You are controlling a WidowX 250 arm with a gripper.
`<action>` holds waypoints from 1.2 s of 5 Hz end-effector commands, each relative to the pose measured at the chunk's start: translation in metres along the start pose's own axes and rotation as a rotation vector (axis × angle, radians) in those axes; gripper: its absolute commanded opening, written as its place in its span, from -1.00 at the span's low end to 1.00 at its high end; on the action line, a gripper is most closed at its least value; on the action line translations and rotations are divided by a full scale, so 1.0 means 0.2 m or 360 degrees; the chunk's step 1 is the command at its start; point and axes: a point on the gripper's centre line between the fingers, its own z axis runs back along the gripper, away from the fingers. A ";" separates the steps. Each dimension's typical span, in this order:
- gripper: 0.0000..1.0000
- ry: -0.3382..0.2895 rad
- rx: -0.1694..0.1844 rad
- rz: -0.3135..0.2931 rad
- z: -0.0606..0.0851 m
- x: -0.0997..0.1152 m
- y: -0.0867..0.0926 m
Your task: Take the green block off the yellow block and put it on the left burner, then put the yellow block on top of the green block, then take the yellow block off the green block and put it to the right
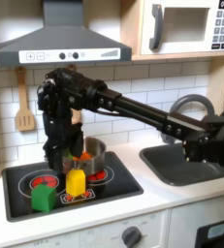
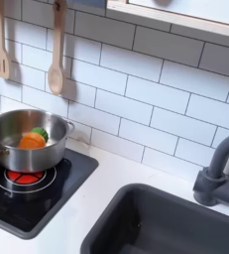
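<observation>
Green block (image 1: 44, 198), yellow block (image 1: 76, 183), red-ringed left burner (image 1: 33, 182) on glossy black cooktop (image 1: 123, 182); white worktop (image 1: 172, 199).

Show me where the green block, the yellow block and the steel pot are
green block (image 1: 44, 198), first exterior view, front face.
yellow block (image 1: 76, 182), first exterior view, front face.
steel pot (image 2: 17, 149), second exterior view, outer wall below the rim.

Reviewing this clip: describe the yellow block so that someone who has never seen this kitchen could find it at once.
In the first exterior view, look at the black cooktop set in the white counter below the range hood. Near its front edge, between the two red ring burners, stands the yellow block, upright, just below the steel pot. It is the only yellow piece; the green block sits to the first exterior view's left of it.
</observation>
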 end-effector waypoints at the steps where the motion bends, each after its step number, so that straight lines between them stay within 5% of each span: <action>1: 1.00 0.0000 -0.0012 -0.0011 -0.01 -0.02 -0.03; 3: 1.00 0.0111 -0.0041 -0.0128 -0.11 -0.12 -0.17; 4: 1.00 0.0072 -0.0055 -0.0163 -0.06 -0.17 -0.22; 6: 1.00 0.0103 -0.0060 -0.0223 -0.09 -0.26 -0.29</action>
